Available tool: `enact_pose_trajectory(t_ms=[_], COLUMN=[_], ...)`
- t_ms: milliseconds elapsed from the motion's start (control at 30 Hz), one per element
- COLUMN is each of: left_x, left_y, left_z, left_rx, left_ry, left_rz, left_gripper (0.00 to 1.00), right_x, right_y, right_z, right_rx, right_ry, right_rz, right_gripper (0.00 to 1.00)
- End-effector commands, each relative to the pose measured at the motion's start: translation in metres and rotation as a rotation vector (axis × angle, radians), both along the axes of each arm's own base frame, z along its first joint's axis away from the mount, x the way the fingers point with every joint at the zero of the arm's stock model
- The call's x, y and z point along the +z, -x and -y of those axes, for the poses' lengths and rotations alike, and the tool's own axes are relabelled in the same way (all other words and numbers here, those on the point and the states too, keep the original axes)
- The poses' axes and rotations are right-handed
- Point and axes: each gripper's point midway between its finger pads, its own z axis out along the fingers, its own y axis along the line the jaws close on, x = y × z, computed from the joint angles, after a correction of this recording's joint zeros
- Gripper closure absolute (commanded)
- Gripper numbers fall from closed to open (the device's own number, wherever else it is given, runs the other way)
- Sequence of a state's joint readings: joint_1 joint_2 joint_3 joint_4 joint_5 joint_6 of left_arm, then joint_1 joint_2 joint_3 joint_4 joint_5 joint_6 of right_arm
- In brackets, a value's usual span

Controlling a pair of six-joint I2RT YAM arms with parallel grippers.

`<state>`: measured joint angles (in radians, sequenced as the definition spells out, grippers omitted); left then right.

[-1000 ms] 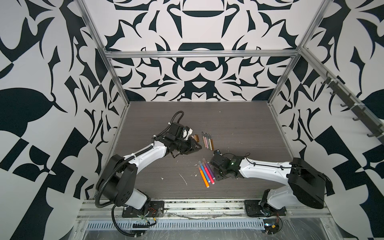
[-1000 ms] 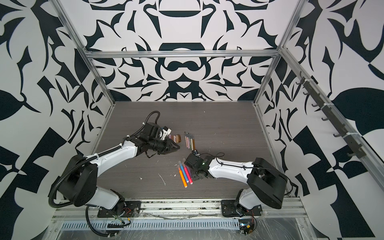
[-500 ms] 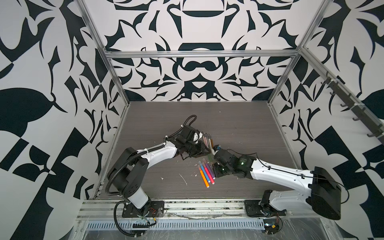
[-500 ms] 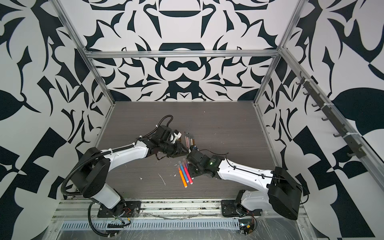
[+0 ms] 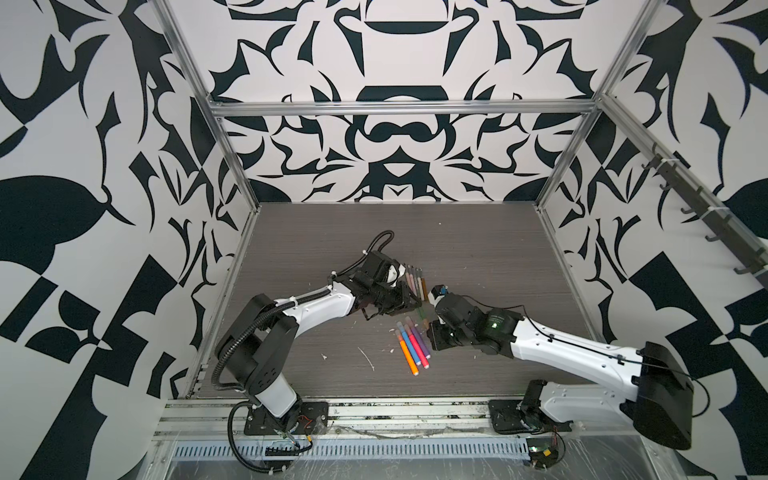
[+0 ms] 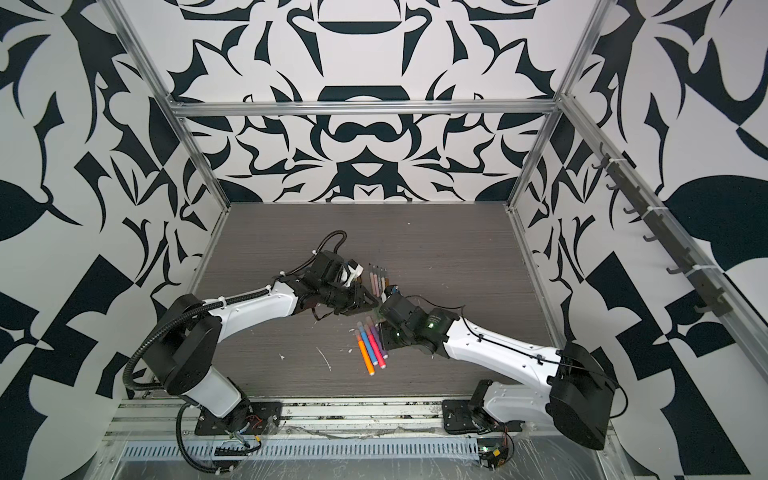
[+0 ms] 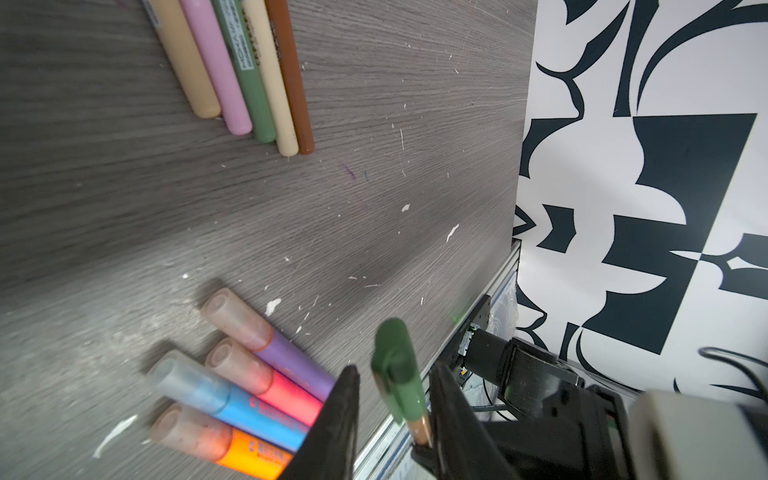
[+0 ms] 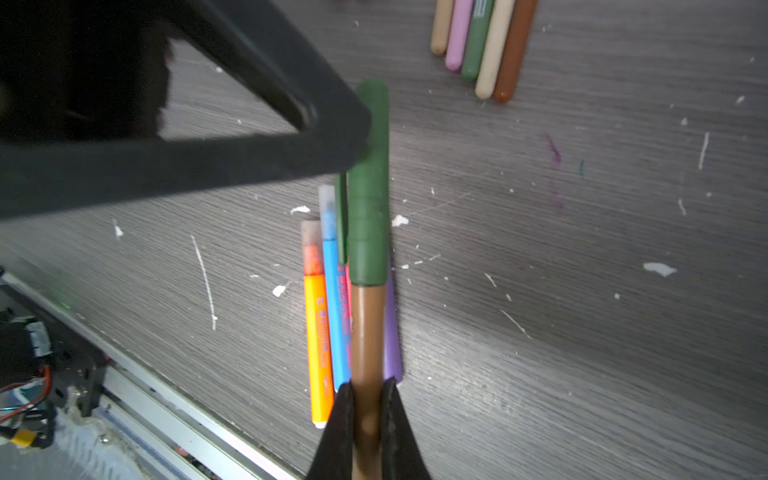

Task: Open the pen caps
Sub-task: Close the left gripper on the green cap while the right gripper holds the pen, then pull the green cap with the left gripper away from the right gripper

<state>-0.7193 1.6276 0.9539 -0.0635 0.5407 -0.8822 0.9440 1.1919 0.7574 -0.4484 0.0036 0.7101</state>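
Though top views blur it, wrist views show right claw pinching my pen, cap pointing into left claw, grip unclear.

From my station, the right end effector reads as matt black plastic, faintly grainy at the fingers, and so does the left end effector. The pen barrel pinched in the right one is smooth brown plastic with a soft sheen. Its green cap looks duller, matt plastic with a side clip. Under both, the table is grey wood-grain laminate, matt, scuffed, dotted with white flecks. Beneath the held barrel, the bright pens are glossy printed plastic with frosted translucent caps. Ahead of the right end effector, the pastel pens look satin-smooth. Behind it, the rail is brushed metal.
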Motion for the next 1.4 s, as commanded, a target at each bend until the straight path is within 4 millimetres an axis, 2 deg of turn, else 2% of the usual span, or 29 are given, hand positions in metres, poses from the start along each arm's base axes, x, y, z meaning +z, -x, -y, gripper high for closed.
enact_pose_trajectory(t_ms=[0,267,633,667,733,767,1033,1167,1233,1300,1367], left_x=[0.006,0.006,0.014,0.016,0.018,0.019,0.03,0.033,0.035,0.038,0.045], left_y=[-0.004,-0.003,0.0,0.0,0.001,0.0,0.001,0.001,-0.004,-0.017,-0.047], left_z=[0.007,0.012,0.015,0.015,0.015,0.016,0.019,0.021,0.02,0.015,-0.002], left_rx=[-0.001,-0.007,-0.022,-0.023,-0.023,-0.022,-0.02,-0.023,-0.017,-0.004,0.03], left_ry=[0.013,0.015,0.035,0.038,0.042,0.045,0.087,0.102,0.107,0.103,0.086], left_rz=[0.014,0.011,0.018,0.021,0.021,0.022,0.024,0.018,0.02,0.029,0.054], left_gripper=[0.68,0.69,1.0,1.0,1.0,1.0,1.0,1.0,1.0,1.0,1.0], right_x=[0.021,0.027,0.029,0.029,0.031,0.032,0.023,0.015,0.01,0.004,-0.005], right_y=[-0.007,-0.006,-0.013,-0.014,-0.017,-0.019,-0.03,-0.028,-0.025,-0.021,-0.013], right_z=[-0.009,-0.022,-0.019,-0.019,-0.018,-0.018,-0.023,-0.023,-0.021,-0.018,-0.012], right_rx=[-0.019,-0.006,-0.028,-0.032,-0.041,-0.043,-0.05,-0.046,-0.054,-0.063,-0.079], right_ry=[-0.078,-0.164,-0.17,-0.171,-0.179,-0.181,-0.197,-0.193,-0.19,-0.195,-0.189], right_rz=[0.038,0.021,0.027,0.027,0.028,0.028,-0.015,-0.031,-0.044,-0.057,-0.071], right_gripper=[0.94,0.94,0.94,0.9,0.76,0.73,0.72,0.78,1.0,1.0,1.0])
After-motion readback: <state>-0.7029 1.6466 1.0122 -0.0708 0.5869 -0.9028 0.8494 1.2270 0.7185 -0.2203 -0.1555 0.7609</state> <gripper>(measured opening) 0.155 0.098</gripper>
